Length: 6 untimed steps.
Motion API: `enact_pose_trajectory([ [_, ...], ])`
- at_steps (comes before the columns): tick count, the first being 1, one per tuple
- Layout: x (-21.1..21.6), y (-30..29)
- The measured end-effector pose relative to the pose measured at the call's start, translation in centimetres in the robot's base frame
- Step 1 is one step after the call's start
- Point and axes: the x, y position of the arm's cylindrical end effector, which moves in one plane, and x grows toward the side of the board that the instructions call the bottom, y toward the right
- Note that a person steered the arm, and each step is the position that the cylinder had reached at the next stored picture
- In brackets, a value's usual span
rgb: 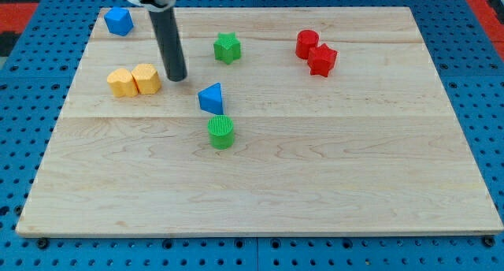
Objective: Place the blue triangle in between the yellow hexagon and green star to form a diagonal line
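Note:
The blue triangle point(211, 98) lies on the wooden board, just above a green cylinder point(221, 132). The green star point(227, 47) sits up and slightly right of the triangle. Two yellow blocks stand side by side at the view's left: the left one point(120, 82) and the yellow hexagon point(146, 79). My tip point(176, 76) rests on the board just right of the yellow hexagon, up and left of the blue triangle, with a gap to each.
A blue block point(119, 21) sits at the board's top left corner. A red cylinder point(307, 44) and a red star point(322, 60) touch each other at the upper right. The wooden board point(315, 176) lies on a blue pegboard.

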Motion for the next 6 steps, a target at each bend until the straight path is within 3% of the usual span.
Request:
enact_pose_trajectory([
  [1,6.4,-0.2],
  [2,7.3,2.8],
  [3,4.4,7.6],
  [4,1.5,7.1],
  [5,2.0,13.8],
  [6,0.0,13.8],
])
